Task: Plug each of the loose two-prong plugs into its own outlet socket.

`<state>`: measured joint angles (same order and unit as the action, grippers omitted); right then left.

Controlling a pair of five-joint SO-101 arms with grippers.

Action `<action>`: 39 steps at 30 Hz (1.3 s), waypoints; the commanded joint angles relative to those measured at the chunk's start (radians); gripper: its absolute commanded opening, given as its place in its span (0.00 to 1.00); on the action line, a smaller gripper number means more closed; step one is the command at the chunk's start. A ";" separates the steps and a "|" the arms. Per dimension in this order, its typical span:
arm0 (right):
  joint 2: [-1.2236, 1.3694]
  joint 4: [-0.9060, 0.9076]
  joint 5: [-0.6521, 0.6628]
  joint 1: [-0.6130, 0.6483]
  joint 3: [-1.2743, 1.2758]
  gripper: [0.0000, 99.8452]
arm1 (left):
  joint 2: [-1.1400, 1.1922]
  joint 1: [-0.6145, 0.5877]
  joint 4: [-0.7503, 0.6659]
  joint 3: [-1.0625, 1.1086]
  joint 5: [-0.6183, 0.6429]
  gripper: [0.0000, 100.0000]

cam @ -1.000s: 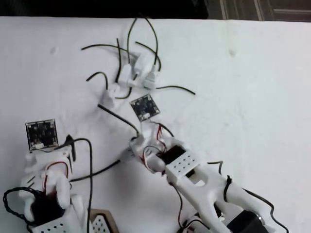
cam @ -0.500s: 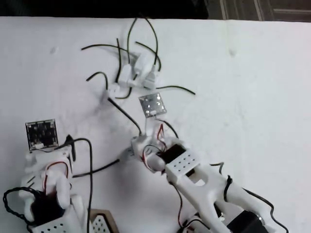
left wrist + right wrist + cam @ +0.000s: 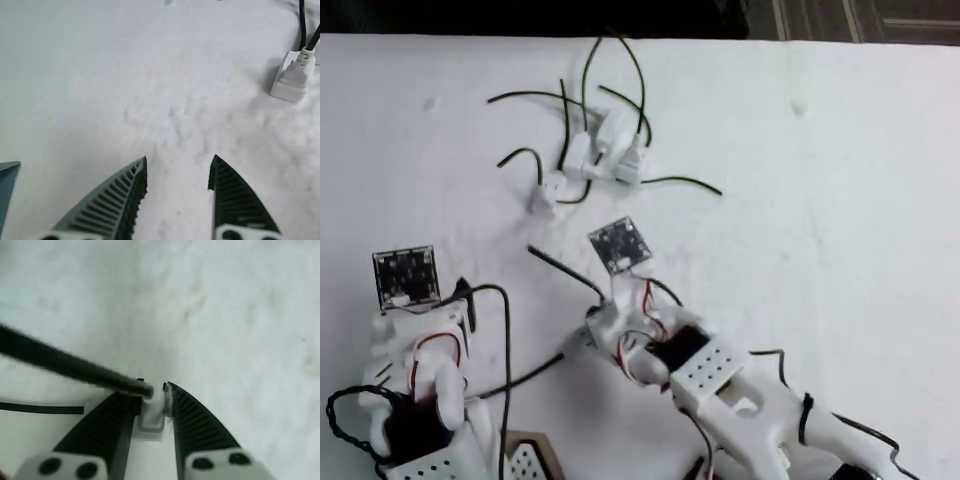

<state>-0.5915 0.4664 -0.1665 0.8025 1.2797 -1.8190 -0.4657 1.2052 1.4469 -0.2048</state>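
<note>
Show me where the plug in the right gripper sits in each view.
High view: the held plug is low and centre, at the tip of the arm coming from the lower right.
Right wrist view: it is pinched in the right gripper.
Left wrist view: table and a different white connector.
Shared landmark: the black cord leaving the held plug.
</note>
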 commanded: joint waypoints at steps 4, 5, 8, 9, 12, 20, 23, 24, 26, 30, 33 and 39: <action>-0.047 -0.087 0.052 0.031 0.100 0.02 | -0.007 -0.007 -0.014 -0.003 -0.011 0.21; -0.064 -0.090 0.061 0.044 0.114 0.02 | -0.007 -0.007 -0.014 -0.003 -0.011 0.21; -0.130 -0.091 0.097 0.068 0.155 0.02 | -0.007 -0.007 -0.014 -0.003 -0.011 0.21; -0.156 -0.091 0.100 0.068 0.167 0.02 | -0.007 -0.007 -0.014 -0.003 -0.011 0.21; -0.242 -0.073 0.100 0.051 0.190 0.02 | -0.007 -0.007 -0.014 -0.003 -0.011 0.21; -0.558 0.027 0.095 -0.022 0.190 0.02 | -0.007 0.025 0.026 -0.074 -0.072 0.28; -0.699 0.081 0.087 -0.022 0.190 0.02 | -0.007 0.096 0.074 -0.092 -0.106 0.30; -0.745 0.097 0.072 -0.022 0.190 0.02 | -0.007 0.120 0.086 -0.098 -0.115 0.30; -0.820 0.142 0.055 -0.022 0.184 0.02 | -0.007 0.159 0.103 -0.103 -0.140 0.30; -0.937 0.228 0.051 -0.050 0.180 0.02 | -0.007 0.231 0.140 -0.114 -0.232 0.30; -0.995 0.239 0.052 -0.166 0.180 0.02 | 0.012 0.317 0.164 -0.112 -0.288 0.30; -1.020 0.265 0.049 -0.418 0.150 0.02 | 0.099 0.519 0.127 -0.115 -0.296 0.25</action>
<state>-1.5996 0.7104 -0.1066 0.4895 1.4791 -1.7699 -0.0391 1.3602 1.3717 -0.4918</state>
